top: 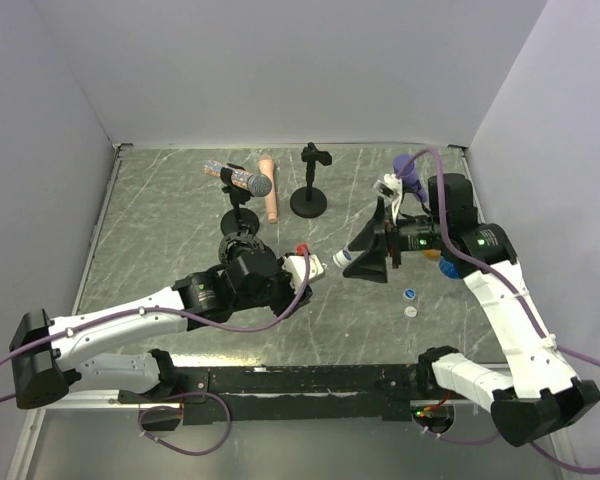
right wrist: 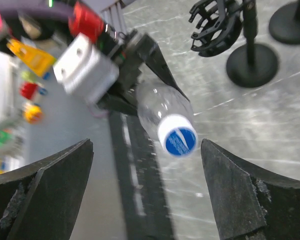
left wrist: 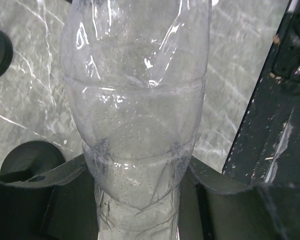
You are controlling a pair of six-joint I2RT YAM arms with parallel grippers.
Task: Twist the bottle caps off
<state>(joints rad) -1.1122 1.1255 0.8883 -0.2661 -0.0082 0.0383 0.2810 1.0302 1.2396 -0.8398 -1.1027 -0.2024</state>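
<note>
A clear crumpled plastic bottle (left wrist: 135, 125) is being clamped sideways by the left gripper (left wrist: 137, 200), so that its blue-and-white screw cap (right wrist: 177, 136), not yet gripped, is being presented between the wide-apart jaws of the right gripper (right wrist: 146, 145) for twisting.

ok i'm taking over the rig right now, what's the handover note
Left gripper: shut on the clear plastic bottle, held sideways.
Right gripper: open, fingers either side of the bottle's round blue-and-white plastic cap, not touching.
Done: a small blue round cap and a small white round cap lie loose on the grey table.
Left: grip and unscrew the bottle's cap.
</note>
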